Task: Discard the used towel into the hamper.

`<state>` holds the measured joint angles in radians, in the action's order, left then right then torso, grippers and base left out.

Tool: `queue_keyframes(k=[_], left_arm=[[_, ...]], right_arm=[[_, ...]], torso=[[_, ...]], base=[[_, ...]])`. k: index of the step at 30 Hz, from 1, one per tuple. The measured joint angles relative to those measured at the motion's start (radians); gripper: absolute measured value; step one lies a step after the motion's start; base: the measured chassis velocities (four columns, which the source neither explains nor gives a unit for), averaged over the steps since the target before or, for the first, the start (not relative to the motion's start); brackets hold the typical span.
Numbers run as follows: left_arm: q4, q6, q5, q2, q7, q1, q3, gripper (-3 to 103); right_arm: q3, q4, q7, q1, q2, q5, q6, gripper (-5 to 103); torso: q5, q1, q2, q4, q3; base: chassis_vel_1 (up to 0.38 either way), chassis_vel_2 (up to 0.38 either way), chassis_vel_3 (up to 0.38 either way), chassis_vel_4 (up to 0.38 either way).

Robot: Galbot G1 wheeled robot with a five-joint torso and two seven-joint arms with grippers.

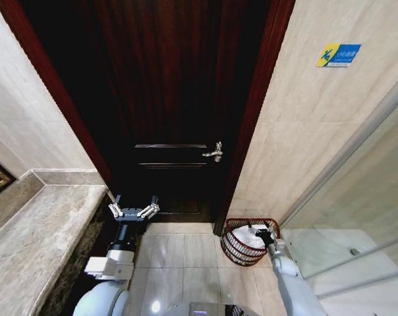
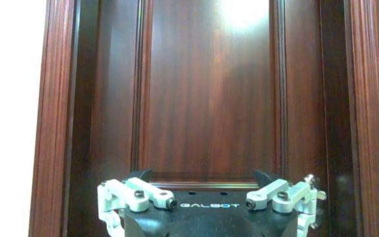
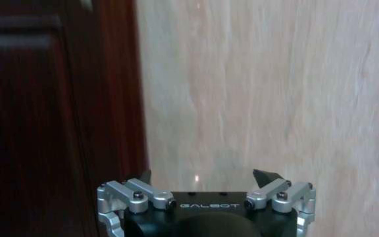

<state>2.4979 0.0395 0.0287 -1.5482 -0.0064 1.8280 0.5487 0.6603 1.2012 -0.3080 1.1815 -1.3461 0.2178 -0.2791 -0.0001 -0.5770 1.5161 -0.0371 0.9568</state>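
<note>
The hamper (image 1: 232,251), a small dark red wire basket, stands on the floor at the foot of the tiled wall, right of the door frame. A white towel (image 1: 246,239) lies inside it. My right gripper (image 1: 261,232) hovers over the hamper's right rim; in the right wrist view the right gripper (image 3: 205,176) is open, nothing between its fingers, facing the wall. My left gripper (image 1: 134,209) is held up in front of the door, apart from the hamper. The left wrist view has the left gripper (image 2: 203,177) open and empty.
A dark wooden door (image 1: 179,99) with a metal handle (image 1: 214,152) fills the front. A marble counter (image 1: 34,230) runs along the left. A glass partition (image 1: 357,217) closes off the right. Pale tiled floor (image 1: 179,263) lies between counter and hamper.
</note>
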Motion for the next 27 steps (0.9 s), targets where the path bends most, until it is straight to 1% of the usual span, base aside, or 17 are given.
queue_keyframes(k=[1, 2, 3, 5, 6, 7, 10, 11, 14, 15, 17, 19, 21, 27], left_arm=[[0.0, 0.0, 0.0, 0.0, 0.0, 0.0, 0.0, 100], [0.0, 0.0, 0.0, 0.0, 0.0, 0.0, 0.0, 100], [0.0, 0.0, 0.0, 0.0, 0.0, 0.0, 0.0, 100], [0.0, 0.0, 0.0, 0.0, 0.0, 0.0, 0.0, 100], [0.0, 0.0, 0.0, 0.0, 0.0, 0.0, 0.0, 100], [0.0, 0.0, 0.0, 0.0, 0.0, 0.0, 0.0, 100], [0.0, 0.0, 0.0, 0.0, 0.0, 0.0, 0.0, 100], [0.0, 0.0, 0.0, 0.0, 0.0, 0.0, 0.0, 100], [0.0, 0.0, 0.0, 0.0, 0.0, 0.0, 0.0, 100], [0.0, 0.0, 0.0, 0.0, 0.0, 0.0, 0.0, 100], [0.0, 0.0, 0.0, 0.0, 0.0, 0.0, 0.0, 100], [0.0, 0.0, 0.0, 0.0, 0.0, 0.0, 0.0, 100], [0.0, 0.0, 0.0, 0.0, 0.0, 0.0, 0.0, 100], [0.0, 0.0, 0.0, 0.0, 0.0, 0.0, 0.0, 100]], right_arm=[[0.001, 0.077, 0.018, 0.043, -0.002, 0.009, 0.021, 100], [0.001, 0.077, 0.018, 0.043, -0.002, 0.009, 0.021, 100], [0.011, 0.165, 0.036, 0.095, -0.007, 0.007, 0.042, 100], [0.034, 0.286, 0.054, 0.159, -0.013, -0.002, 0.057, 100], [0.039, 0.33, 0.065, 0.185, -0.016, 0.003, 0.063, 100], [0.039, 0.33, 0.065, 0.185, -0.016, 0.003, 0.063, 100], [0.055, 0.479, 0.092, 0.261, -0.026, 0.054, 0.084, 100], [0.055, 0.479, 0.092, 0.261, -0.026, 0.054, 0.084, 100], [0.066, 0.609, 0.09, 0.342, -0.039, 0.095, 0.095, 100], [0.066, 0.609, 0.09, 0.342, -0.039, 0.095, 0.095, 100], [0.066, 0.689, 0.092, 0.393, -0.059, 0.105, 0.094, 100], [0.064, 0.716, 0.092, 0.414, -0.069, 0.102, 0.093, 100], [0.058, 0.762, 0.089, 0.455, -0.087, 0.073, 0.074, 100], [0.05, 0.831, 0.09, 0.51, -0.106, 0.055, 0.043, 100]], torso=[[-0.0001, 0.0, 0.0, 0.0, 0.0], [-0.0001, 0.0, 0.0, 0.0, 0.0], [0.0001, 0.0, 0.0, 0.0002, 0.0], [-0.0003, 0.0, 0.0, 0.0003, 0.0], [-0.0001, 0.0, 0.0, 0.0003, 0.0], [-0.0001, 0.0, 0.0, 0.0003, 0.0], [0.0, 0.0, 0.0, 0.0002, 0.0], [0.0, 0.0, 0.0, 0.0002, 0.0], [0.0, 0.0, 0.0, 0.0002, 0.0], [0.0, 0.0, 0.0, 0.0002, 0.0], [0.0, 0.0, 0.0, 0.0001, 0.0], [0.0002, 0.0, 0.0, 0.0002, 0.0], [0.0002, 0.0, 0.0, 0.0002, 0.0], [0.0001, 0.0, 0.0, 0.0002, 0.0]], base=[[0.0, 0.0, 0.0, 0.0], [0.0, 0.0, 0.0, 0.0], [0.0, 0.0, 0.0, 0.0], [0.0, 0.0, 0.0, 0.0], [0.0, 0.0, 0.0, 0.0], [0.0, 0.0, 0.0, 0.0], [0.0, 0.0, 0.0, 0.0], [0.0, 0.0, 0.0, 0.0], [0.0, 0.0, 0.0, 0.0], [0.0, 0.0, 0.0, 0.0], [0.0, 0.0, 0.0, 0.0], [0.0, 0.0, 0.0, 0.0], [0.0, 0.0, 0.0, 0.0], [0.0, 0.0, 0.0, 0.0]])
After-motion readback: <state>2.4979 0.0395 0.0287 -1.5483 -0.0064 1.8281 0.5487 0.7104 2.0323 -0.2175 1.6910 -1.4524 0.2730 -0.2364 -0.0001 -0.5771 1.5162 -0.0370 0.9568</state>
